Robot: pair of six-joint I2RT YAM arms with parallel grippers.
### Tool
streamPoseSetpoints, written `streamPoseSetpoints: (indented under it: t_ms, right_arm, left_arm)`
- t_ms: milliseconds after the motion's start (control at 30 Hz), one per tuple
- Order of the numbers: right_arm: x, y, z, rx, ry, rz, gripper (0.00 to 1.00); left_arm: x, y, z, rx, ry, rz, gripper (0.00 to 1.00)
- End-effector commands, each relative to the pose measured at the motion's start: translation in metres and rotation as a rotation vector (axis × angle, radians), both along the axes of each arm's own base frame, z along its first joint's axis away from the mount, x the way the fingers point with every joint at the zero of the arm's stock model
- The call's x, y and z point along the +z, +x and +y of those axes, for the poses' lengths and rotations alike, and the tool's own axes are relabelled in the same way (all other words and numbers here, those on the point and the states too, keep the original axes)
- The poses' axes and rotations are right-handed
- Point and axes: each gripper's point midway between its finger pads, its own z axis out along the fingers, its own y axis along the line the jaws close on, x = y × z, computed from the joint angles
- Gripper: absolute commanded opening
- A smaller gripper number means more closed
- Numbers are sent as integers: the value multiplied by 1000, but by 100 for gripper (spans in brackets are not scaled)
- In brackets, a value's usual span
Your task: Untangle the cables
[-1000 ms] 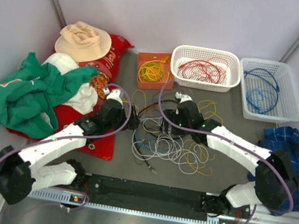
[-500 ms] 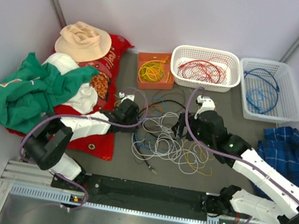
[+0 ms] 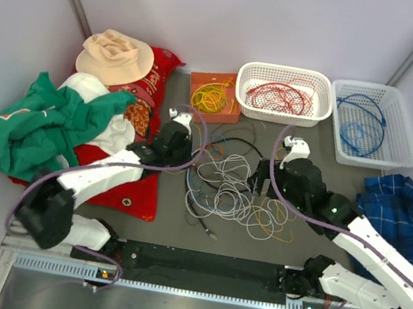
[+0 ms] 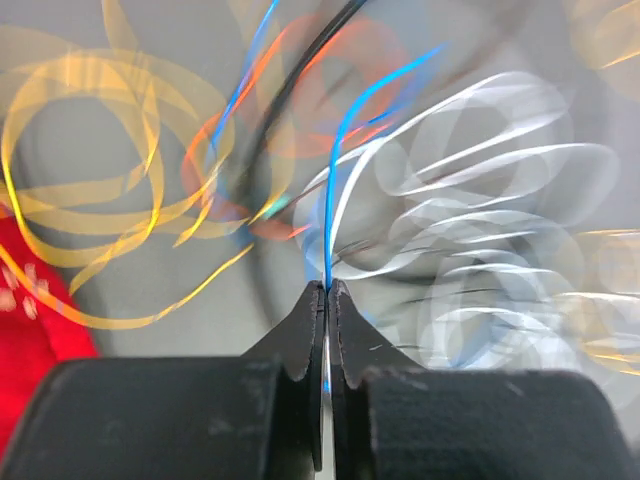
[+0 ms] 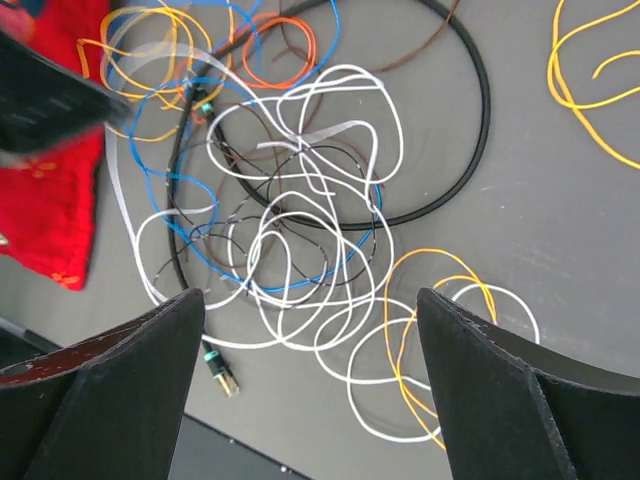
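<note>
Grey tabletop [image 3: 246, 247], tangled cables [image 3: 231, 194], left end effector [image 4: 327, 288] pinching blue cable [image 4: 330, 220]

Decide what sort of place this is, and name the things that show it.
Most likely a robotics lab test cell: the left arm and right arm bolted to a rail, plain panel walls around the table, and tangled cables staged beside two sorting baskets.
</note>
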Motion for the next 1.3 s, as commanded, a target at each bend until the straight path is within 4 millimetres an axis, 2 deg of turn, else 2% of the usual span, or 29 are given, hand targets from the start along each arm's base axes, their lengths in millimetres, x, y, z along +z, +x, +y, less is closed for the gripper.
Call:
streamPoseSetpoints:
  t_ms: [0, 33, 67, 100, 167, 200, 267, 333, 467, 567, 733, 900, 1033, 1200, 1267]
  right_arm:
    - [69, -2, -5, -1, 108, -140, 86]
    - [77, -3, -5, 3, 120, -154, 86]
    - [93, -5, -5, 10, 142, -182, 86]
    - [101, -7, -5, 21, 158, -195, 86]
    - [125, -10, -8, 33, 196, -240, 87]
    - [132, -13, -7, 44, 213, -252, 87]
    - [154, -18, -8, 64, 255, -293, 87]
    - [167, -21, -7, 84, 284, -316, 87]
    - [212, -31, -5, 129, 394, -411, 89]
    - [225, -38, 9, 211, 442, -434, 89]
    - [224, -32, 25, 245, 448, -420, 88]
    - [240, -30, 31, 272, 469, -468, 87]
    - [242, -15, 44, 281, 419, -479, 86]
    - [241, -3, 57, 285, 409, -481, 80]
    - [243, 0, 60, 286, 424, -497, 75]
  left_arm:
    - [167, 9, -27, -132, -276, -417, 0]
    - [195, -1, -29, -172, -330, -471, 0]
    - [209, -4, -30, -188, -355, -496, 0]
    - [234, -6, -31, -204, -379, -541, 0]
    - [249, -15, -38, -261, -400, -530, 0]
    - [269, -19, -41, -286, -428, -556, 0]
    - [282, -28, -50, -352, -470, -553, 0]
    - [297, -36, -56, -393, -521, -566, 0]
    - [302, -47, -64, -455, -573, -549, 0]
    - [294, -50, -68, -471, -589, -524, 0]
    - [291, -56, -73, -506, -622, -508, 0]
    - [284, -56, -74, -514, -615, -491, 0]
    - [284, -57, -76, -521, -625, -484, 0]
    - [280, -58, -75, -522, -622, -473, 0]
    - [276, -58, -75, -521, -617, -469, 0]
